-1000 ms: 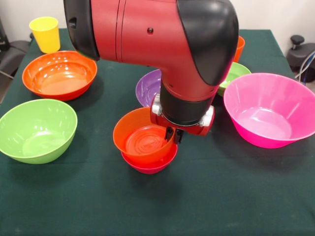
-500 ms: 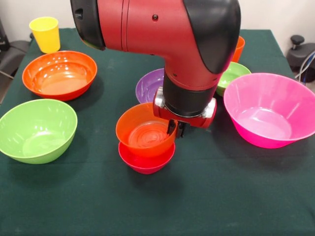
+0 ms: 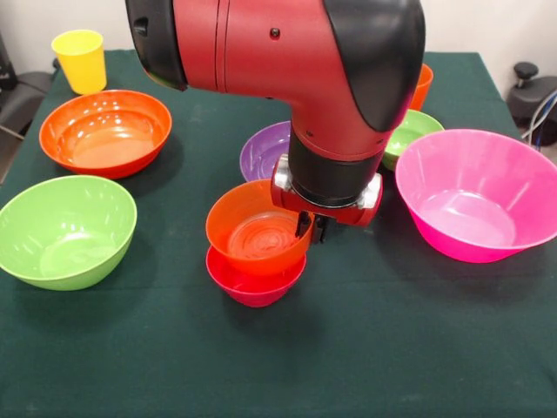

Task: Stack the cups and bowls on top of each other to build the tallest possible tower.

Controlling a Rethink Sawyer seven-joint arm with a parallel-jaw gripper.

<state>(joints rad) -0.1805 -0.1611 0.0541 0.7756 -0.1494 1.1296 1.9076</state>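
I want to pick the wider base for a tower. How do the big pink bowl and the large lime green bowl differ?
The pink bowl looks wider and deeper than the lime green bowl. The pink bowl sits at the picture's right edge, partly cut off; the lime green bowl sits at the left edge. Both stand upright, empty and glossy, apart from the gripper.

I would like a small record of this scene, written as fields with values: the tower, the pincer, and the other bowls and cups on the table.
tower: small orange bowl nested in small red-magenta bowl
pincer: at the small orange bowl's rim, shut on it
large bowls: orange, lime green, pink, each standing alone
partly hidden behind arm: purple bowl, small green bowl, orange cup
yellow cup: upright at a table corner
surface: dark green cloth
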